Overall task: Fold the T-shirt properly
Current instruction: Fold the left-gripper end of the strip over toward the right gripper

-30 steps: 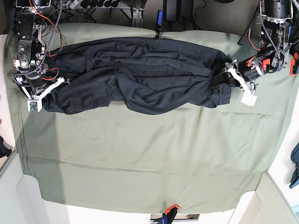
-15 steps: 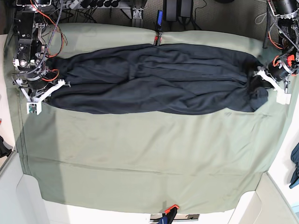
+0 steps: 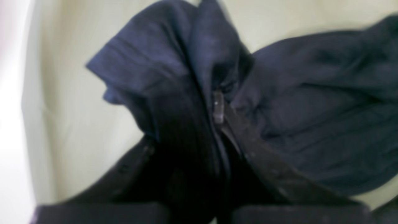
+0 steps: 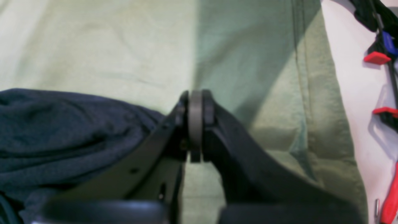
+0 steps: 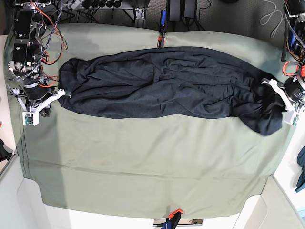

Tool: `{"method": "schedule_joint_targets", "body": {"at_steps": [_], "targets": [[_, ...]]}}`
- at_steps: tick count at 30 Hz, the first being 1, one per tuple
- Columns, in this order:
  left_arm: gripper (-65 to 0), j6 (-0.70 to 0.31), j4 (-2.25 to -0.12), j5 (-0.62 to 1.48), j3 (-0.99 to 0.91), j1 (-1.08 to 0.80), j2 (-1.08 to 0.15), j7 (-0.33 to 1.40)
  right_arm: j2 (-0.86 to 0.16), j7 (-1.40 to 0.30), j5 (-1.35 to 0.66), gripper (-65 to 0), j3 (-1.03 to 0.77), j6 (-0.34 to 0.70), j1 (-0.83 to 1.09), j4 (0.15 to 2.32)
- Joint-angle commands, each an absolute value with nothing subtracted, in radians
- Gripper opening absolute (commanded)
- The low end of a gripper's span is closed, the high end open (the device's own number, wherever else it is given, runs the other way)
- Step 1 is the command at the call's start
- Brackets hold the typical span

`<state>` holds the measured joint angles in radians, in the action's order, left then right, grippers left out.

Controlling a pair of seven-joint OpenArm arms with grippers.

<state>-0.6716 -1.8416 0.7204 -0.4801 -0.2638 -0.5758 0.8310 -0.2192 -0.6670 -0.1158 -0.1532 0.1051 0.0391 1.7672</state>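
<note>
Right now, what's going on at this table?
Two arms have a dark T-shirt stretched out in a long bunched band across the green cloth. The left gripper is pinching a fold of fabric at one end. The right gripper is shut at the other end, beside the shirt; whether it holds fabric isn't clear. No fold is made yet.

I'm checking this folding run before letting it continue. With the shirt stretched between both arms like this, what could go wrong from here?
1. The right gripper looks pinched shut with no fabric clearly between its tips; the T-shirt lies beside it, so that end may already be loose.
2. The left gripper holds a bunched wad near the green cloth's edge, so more pulling could drag fabric off the table.
3. The shirt is rumpled rather than flat, so folding now would trap wrinkles.
</note>
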Motion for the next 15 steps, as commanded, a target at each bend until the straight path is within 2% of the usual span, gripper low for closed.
{"method": "schedule_joint_targets", "body": {"at_steps": [1,6,9,11,15], "targets": [[-65.0,-0.654,-1.913,0.723,-0.45,-0.268,-0.587,0.812,-0.23,-0.652,-0.116,-65.0,-0.16,0.101,0.025,1.785],[-65.0,-0.579,-2.077,0.577,-0.154,-0.268,-0.546,0.814,-0.229,-0.652,-0.112,-65.0,-0.16,0.101,0.025,1.785],[-65.0,-0.578,-2.075,0.438,0.029,-0.266,-0.505,0.773,-0.23,-0.659,-0.112,-65.0,-0.162,0.101,0.025,1.785],[-65.0,-0.532,-2.059,0.326,0.125,-0.263,-0.465,0.734,-0.23,-0.67,-0.113,-65.0,-0.167,0.101,0.025,1.785],[-65.0,-0.482,-1.973,0.212,0.244,-0.195,-0.384,0.714,-0.229,-0.701,-0.117,-65.0,-0.181,0.101,0.025,1.785]]}}
